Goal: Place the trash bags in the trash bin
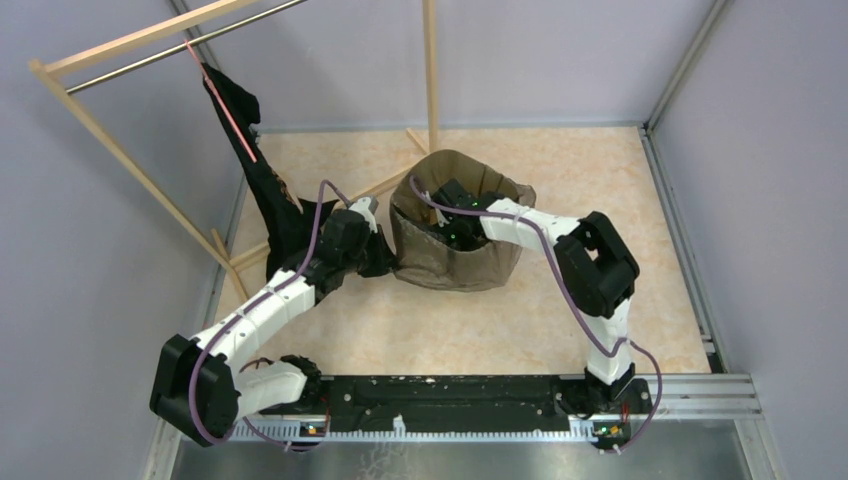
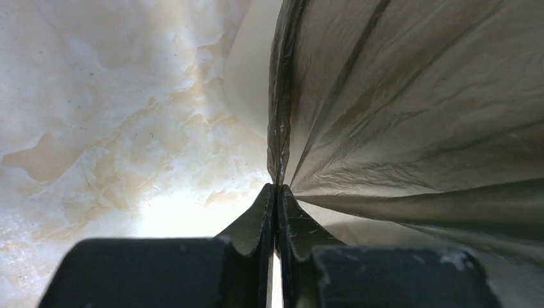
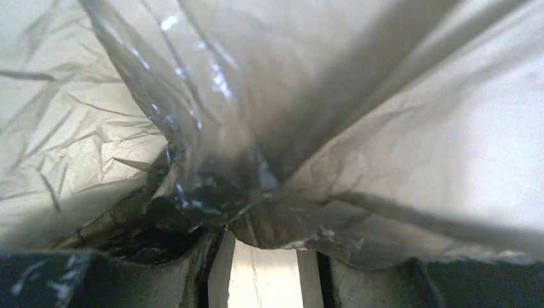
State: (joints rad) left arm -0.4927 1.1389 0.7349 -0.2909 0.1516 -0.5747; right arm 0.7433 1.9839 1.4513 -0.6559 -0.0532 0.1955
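Note:
A dark translucent trash bag (image 1: 462, 266) is draped over the trash bin, whose cream wall (image 2: 247, 77) shows beside the film in the left wrist view. My left gripper (image 1: 383, 256) is at the bin's left side, shut on a fold of the bag's edge (image 2: 277, 173). My right gripper (image 1: 455, 216) reaches down inside the bag's mouth. Its jaws (image 3: 260, 234) stand apart, with crumpled bag film (image 3: 212, 192) lying over the fingertips. A black garment hangs from the wooden rack at the back left.
A wooden rack (image 1: 120, 150) with a metal rod stands at the back left, its legs reaching toward the bin. Grey walls close in the marbled floor (image 1: 590, 180) on three sides. A black rail (image 1: 450, 400) carries both arm bases at the near edge.

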